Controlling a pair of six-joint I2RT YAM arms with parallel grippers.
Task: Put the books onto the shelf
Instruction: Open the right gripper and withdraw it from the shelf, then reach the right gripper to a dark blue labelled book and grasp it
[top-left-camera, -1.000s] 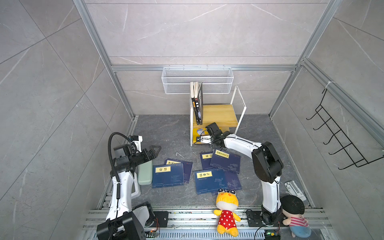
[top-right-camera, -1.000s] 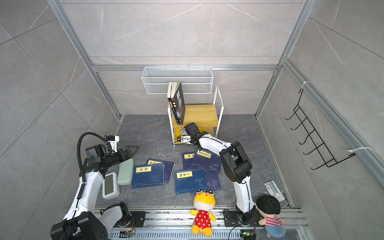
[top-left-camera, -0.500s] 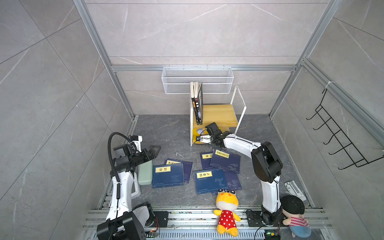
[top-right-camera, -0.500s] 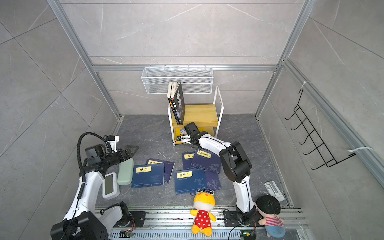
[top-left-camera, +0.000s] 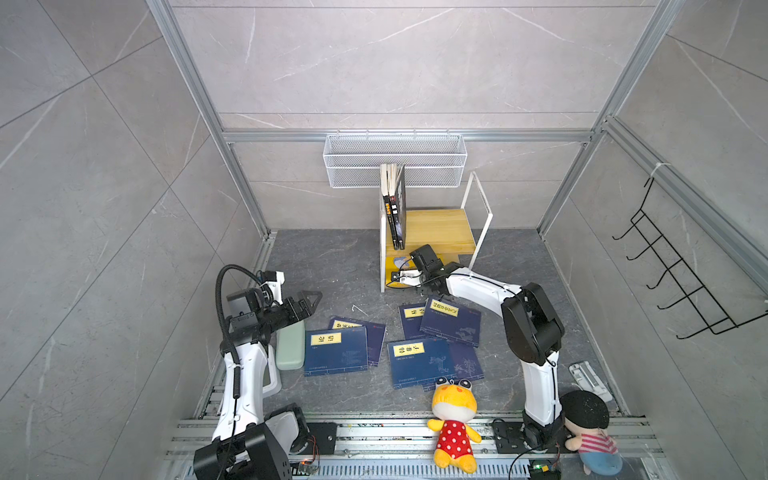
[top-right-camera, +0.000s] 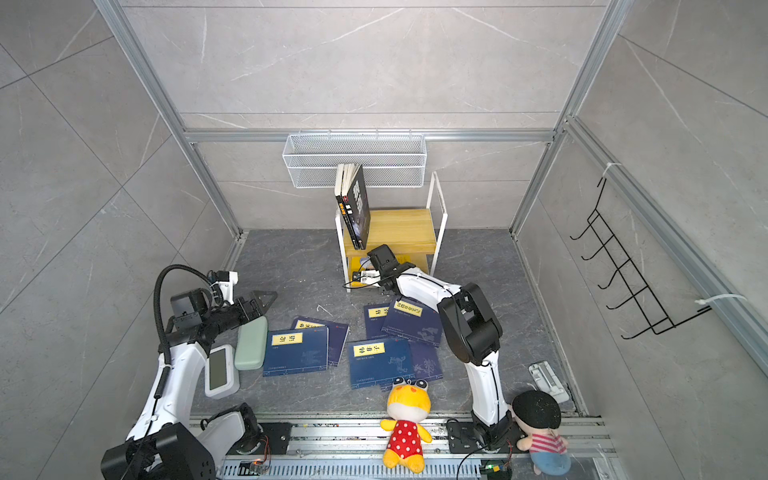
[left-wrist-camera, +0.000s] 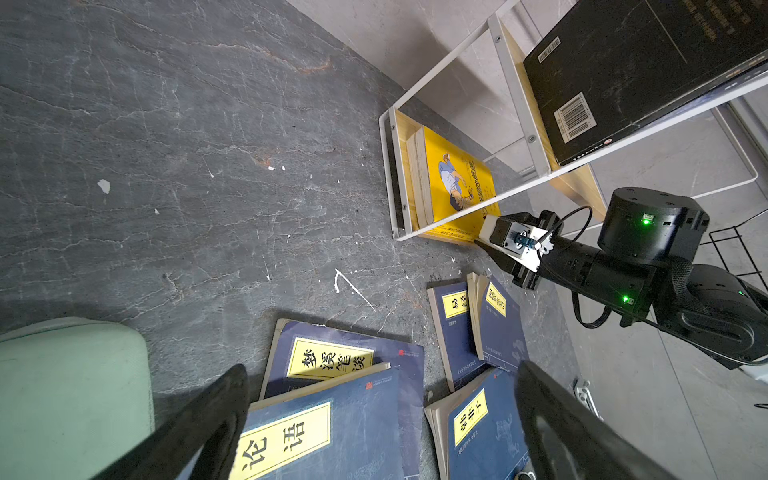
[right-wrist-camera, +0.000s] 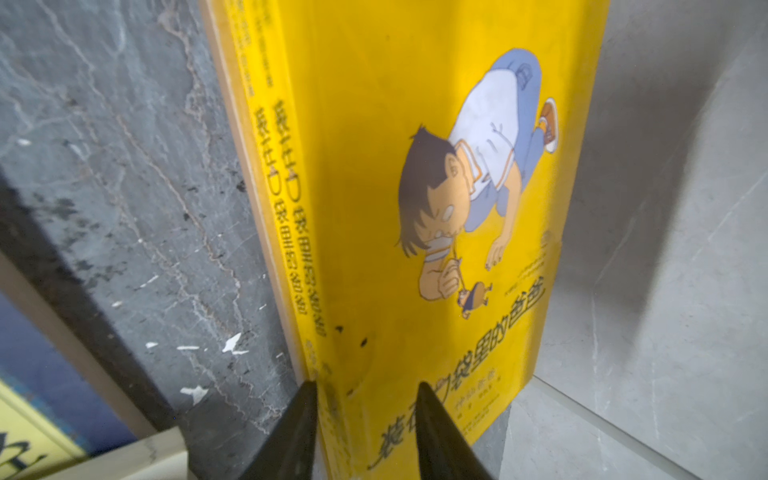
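So the dark grey stone-look worktop (top-left-camera: 328, 266) ran across the lower half of both top views, with the small two-tier shelf of light yellow wooden boards in a white metal frame (top-left-camera: 440, 230) parked at the back wall. Several thin navy blue books with yellow title labels (top-left-camera: 334, 351) lay flat and overlapping on the worktop in front of it, not on the shelf. A couple of tall black paperbacks (top-left-camera: 397, 208) stood upright at the left end of the top board, against the frame. The yellow paperback with the cartoon boy (right-wrist-camera: 374, 166) sat in the lower tier, towards the same end. The right gripper (right-wrist-camera: 366, 386) was down at that tier, its fingers (right-wrist-camera: 291, 428) partly apart astride the book's near corner; couldn't tell if they touched it. The left gripper (top-left-camera: 312, 300) hung over the worktop's left side with fingers (left-wrist-camera: 199, 424) spread wide, holding nothing, near a pale green oblong case (top-left-camera: 291, 345).
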